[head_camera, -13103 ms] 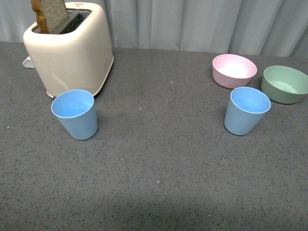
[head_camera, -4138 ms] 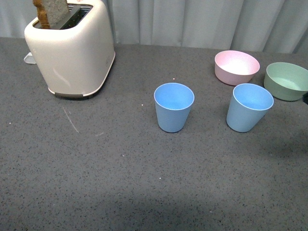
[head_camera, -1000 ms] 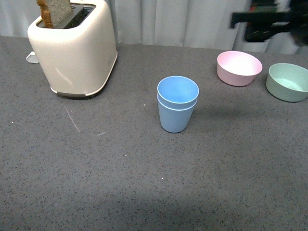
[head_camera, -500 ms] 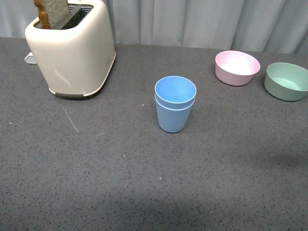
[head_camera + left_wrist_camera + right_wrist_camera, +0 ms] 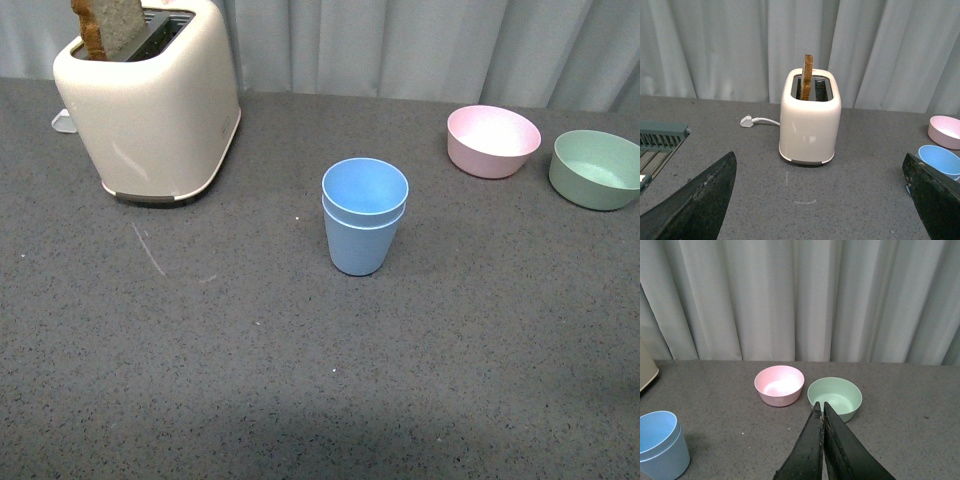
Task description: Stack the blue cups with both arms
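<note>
The blue cups (image 5: 365,215) sit one inside the other, standing straight up with the open end on top, in the middle of the gray table (image 5: 300,380). From what I can see, the stacking looks done.

From the front I see no arm at all, so both are pulled back from the stack. In my left wrist view, the left gripper (image 5: 825,200) has its two black fingers (image 5: 695,205) spread very wide, with nothing between them. The cups peek in at the edge of that view, just beside one finger. In my right wrist view, the right gripper (image 5: 823,412) has its fingertips pressed together, and it holds nothing. The cups are low in the corner of that view, well off to one side of the tips.

I can't tell which arm is nearer. If I had to fix the stack, I think the left one is readier, since its fingers are already wide.

Farther back stand the toaster (image 5: 150,100) with bread (image 5: 105,25) in it, the pink bowl (image 5: 492,140) and the green bowl (image 5: 598,168). A curtain (image 5: 420,45) hangs behind.
</note>
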`<state>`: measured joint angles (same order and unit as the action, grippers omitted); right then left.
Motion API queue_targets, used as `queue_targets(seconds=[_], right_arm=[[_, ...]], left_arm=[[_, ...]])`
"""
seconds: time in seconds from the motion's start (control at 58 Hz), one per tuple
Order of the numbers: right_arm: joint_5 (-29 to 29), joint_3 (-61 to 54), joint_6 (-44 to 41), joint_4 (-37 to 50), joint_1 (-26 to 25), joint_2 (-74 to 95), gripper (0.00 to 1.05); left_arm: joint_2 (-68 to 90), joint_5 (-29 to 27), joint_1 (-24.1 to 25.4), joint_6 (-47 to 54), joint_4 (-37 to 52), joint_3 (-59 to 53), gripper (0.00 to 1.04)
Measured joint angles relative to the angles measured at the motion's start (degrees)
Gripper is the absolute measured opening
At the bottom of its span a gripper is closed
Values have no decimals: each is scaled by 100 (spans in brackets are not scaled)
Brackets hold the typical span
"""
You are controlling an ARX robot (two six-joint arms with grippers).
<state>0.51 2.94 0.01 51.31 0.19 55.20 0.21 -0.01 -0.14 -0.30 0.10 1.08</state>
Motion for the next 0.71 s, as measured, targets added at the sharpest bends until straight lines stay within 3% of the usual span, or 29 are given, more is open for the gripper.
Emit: queue_targets(seconds=[0.707], right_arm=[[-42, -278, 0, -2588, -4, -2966, 1]], left_arm=[[0, 0, 0, 0, 0, 0, 98]])
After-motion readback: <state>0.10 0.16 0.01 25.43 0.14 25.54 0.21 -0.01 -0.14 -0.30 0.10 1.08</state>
